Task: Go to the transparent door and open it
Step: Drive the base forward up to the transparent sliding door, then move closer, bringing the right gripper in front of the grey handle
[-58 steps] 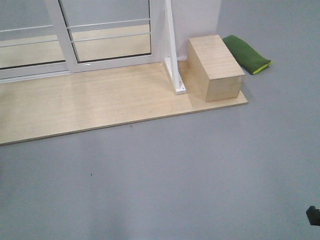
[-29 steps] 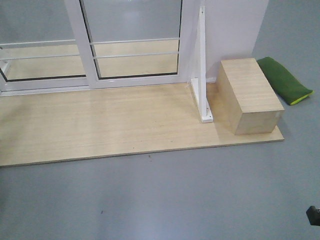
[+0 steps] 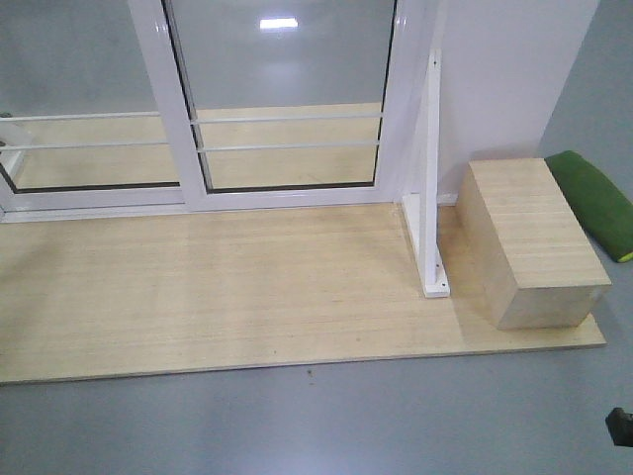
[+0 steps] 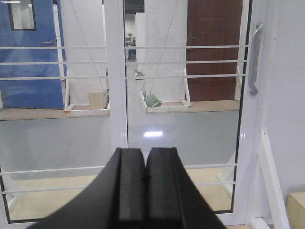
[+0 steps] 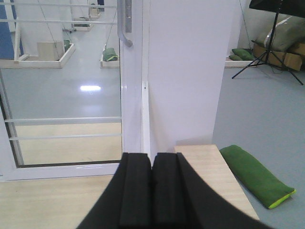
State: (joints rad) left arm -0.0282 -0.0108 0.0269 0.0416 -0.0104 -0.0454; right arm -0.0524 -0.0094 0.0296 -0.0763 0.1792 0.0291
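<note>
The transparent door (image 3: 287, 89) is the right-hand glass panel in a white frame with thin white bars, and it stands closed against the white wall. Its grey curved handle (image 4: 256, 57) is on the right rail in the left wrist view. The handle (image 5: 125, 24) also shows top centre-left in the right wrist view. My left gripper (image 4: 145, 157) is shut and empty, facing the door's glass (image 4: 186, 119) from a distance. My right gripper (image 5: 152, 162) is shut and empty, and points at the door's right rail (image 5: 131, 95) from well short of it.
A wooden platform (image 3: 198, 297) lies in front of the door on the grey floor. A white triangular bracket (image 3: 432, 198) and a wooden box (image 3: 534, 237) stand at its right end, with a green cushion (image 3: 598, 203) beyond. A second glass panel (image 3: 79, 89) is to the left.
In the front view the door, platform and box have slid down and to the right and grown larger. The base has come closer to the door. Both grippers stay shut.
</note>
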